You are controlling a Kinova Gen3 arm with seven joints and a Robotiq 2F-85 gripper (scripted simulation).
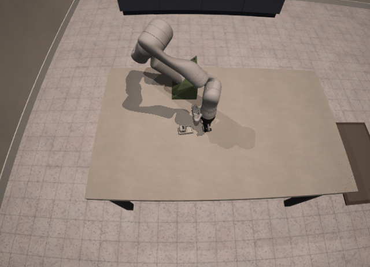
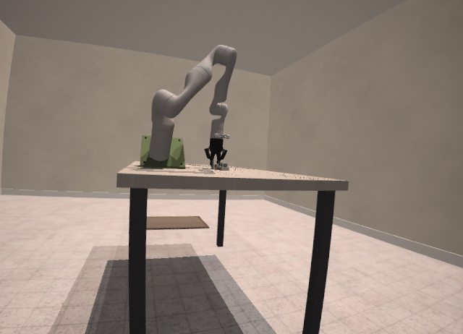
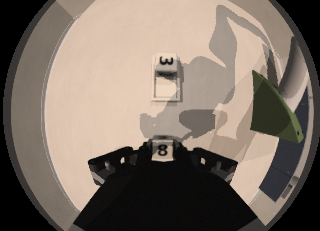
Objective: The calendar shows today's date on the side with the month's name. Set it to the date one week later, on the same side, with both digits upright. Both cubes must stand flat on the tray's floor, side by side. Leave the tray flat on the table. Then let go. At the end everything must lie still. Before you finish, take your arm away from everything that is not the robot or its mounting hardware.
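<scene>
The small white tray (image 1: 185,133) (image 3: 166,99) lies flat on the table. A white cube (image 1: 182,128) (image 3: 166,63) with a dark 3 on its upper face stands in the end of the tray away from my gripper. In the wrist view the 3 lies on its side. The other half of the tray is empty. My gripper (image 1: 206,129) (image 2: 215,166) (image 3: 162,144) points down beside the tray's empty end and is shut on a second white cube (image 3: 162,152). That cube shows an upright 8 to the wrist camera. It is at or just above the table top; its other faces are hidden.
The table (image 1: 224,171) (image 2: 231,181) extends around the tray on all sides. A green bracket (image 1: 184,92) (image 2: 162,151) (image 3: 272,111) stands at the arm's base, near the table's back edge. The arm reaches over from there, and its shadow falls between bracket and tray.
</scene>
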